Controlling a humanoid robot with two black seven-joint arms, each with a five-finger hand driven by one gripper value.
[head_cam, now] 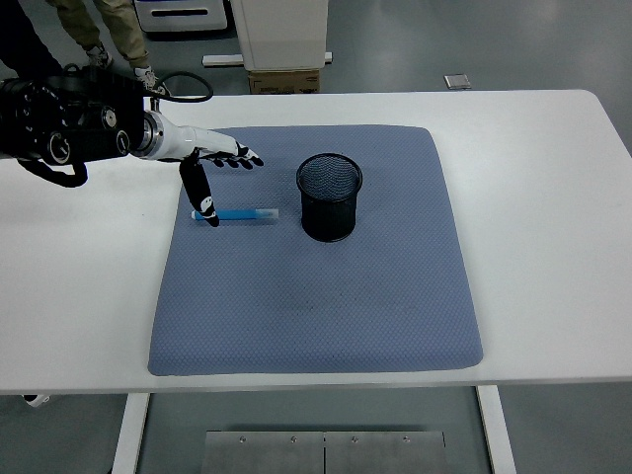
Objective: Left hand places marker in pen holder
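Note:
A blue marker (240, 214) with a clear cap lies flat on the blue-grey mat (316, 296), left of the black mesh pen holder (330, 197). The holder stands upright near the mat's middle back. My left hand (212, 173) reaches in from the left edge and hovers over the marker's left end. Its fingers are spread and the thumb (201, 197) points down, its tip at the marker's left end. The hand holds nothing. The right arm does not show.
The white table (553, 197) carries the mat. Behind its far edge stand a white cabinet (279, 30) and a cardboard box (284, 79). A person's legs and shoes (109, 35) show at the top left.

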